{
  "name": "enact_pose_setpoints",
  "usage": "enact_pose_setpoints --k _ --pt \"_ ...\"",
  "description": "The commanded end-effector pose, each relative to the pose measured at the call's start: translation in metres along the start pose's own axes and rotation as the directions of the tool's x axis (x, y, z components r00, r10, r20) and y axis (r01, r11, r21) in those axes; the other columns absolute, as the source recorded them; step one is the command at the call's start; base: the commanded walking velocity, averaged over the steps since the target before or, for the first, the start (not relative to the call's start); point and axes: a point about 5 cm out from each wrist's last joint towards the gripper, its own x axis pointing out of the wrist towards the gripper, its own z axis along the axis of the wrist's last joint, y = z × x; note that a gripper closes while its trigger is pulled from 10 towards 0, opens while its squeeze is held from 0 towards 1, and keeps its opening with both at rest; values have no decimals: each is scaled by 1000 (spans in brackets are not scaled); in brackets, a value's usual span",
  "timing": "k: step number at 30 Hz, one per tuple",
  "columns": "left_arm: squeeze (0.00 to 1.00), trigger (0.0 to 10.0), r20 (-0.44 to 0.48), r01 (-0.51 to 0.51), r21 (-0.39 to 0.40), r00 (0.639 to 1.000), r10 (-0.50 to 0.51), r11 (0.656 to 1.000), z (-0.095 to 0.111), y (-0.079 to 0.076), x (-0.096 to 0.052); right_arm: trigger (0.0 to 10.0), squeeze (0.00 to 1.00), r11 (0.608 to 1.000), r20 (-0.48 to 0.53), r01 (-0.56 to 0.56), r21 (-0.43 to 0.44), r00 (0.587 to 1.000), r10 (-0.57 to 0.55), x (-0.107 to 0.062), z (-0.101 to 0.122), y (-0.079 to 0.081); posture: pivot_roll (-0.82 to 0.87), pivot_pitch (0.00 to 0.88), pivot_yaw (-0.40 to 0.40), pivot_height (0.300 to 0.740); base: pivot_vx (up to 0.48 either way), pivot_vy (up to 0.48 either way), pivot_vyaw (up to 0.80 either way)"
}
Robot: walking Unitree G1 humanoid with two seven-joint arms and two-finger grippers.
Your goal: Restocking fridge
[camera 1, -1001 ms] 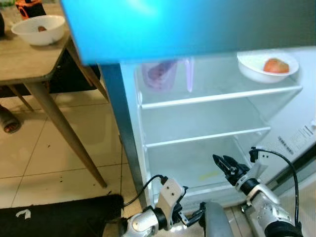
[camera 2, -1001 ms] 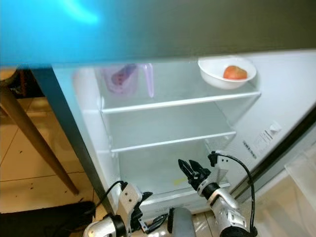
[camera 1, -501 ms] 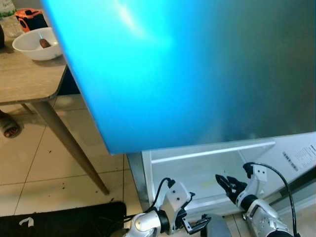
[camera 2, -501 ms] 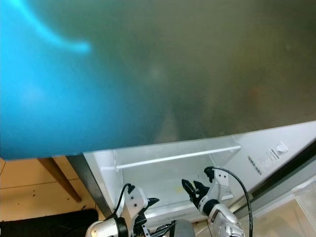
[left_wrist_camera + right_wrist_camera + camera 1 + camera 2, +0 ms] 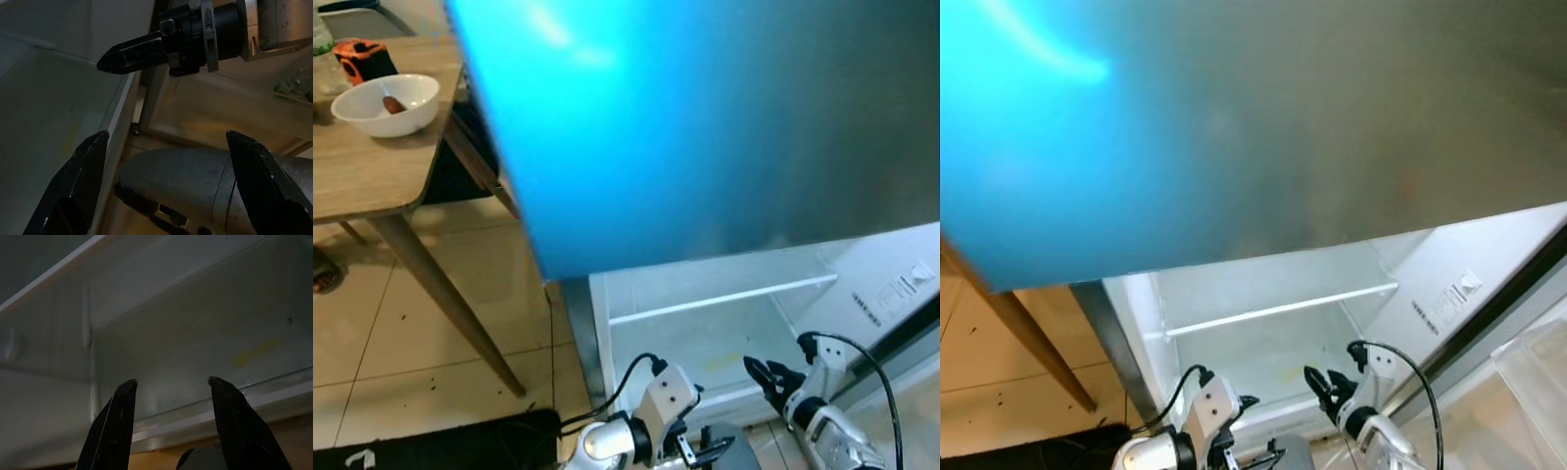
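The fridge (image 5: pixel 862 294) stands open in front of me. A large blue-grey fridge panel (image 5: pixel 705 127) hangs close before the camera and hides its upper part. Below it I see one white shelf (image 5: pixel 715 300) and the bare bottom compartment (image 5: pixel 1263 357) with a yellow mark (image 5: pixel 254 352). My right gripper (image 5: pixel 766 374) is open just in front of the bottom compartment, holding nothing (image 5: pixel 171 381). My left gripper (image 5: pixel 165 134) is open and low beside it, also with nothing held (image 5: pixel 707 452).
A wooden table (image 5: pixel 352 181) stands at the left with a white bowl (image 5: pixel 386 103) and an orange object (image 5: pixel 362 59) on it. Tiled floor (image 5: pixel 440 323) and a black mat (image 5: pixel 440 446) lie below. A grey robot part (image 5: pixel 186 181) sits between the arms.
The view has shifted and the blue-grey panel now covers the upper shelves, bowl of fruit and jug seen a second ago. The right gripper sits lower in the picture, both still open.
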Motion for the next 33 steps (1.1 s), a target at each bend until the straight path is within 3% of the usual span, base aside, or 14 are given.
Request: enact_pose_setpoints --k 1,17,33 --pt "0 10000 -42 7 -9 999 -7 1000 -10 -2 -4 10000 0 1000 3 13 16 1000 -13 -3 -2 -4 -68 84 -26 623 0 0 0" --pt "0 10000 -94 5 -37 996 -8 999 -25 -6 -9 10000 0 1000 -12 23 21 1000 -23 -4 -6 -5 -68 81 -28 692 0 0 0" --pt "0 10000 -94 21 -24 995 -23 999 -24 -7 -7 10000 0 998 -7 49 30 999 -49 -5 -6 -8 -72 85 -27 692 0 0 0"
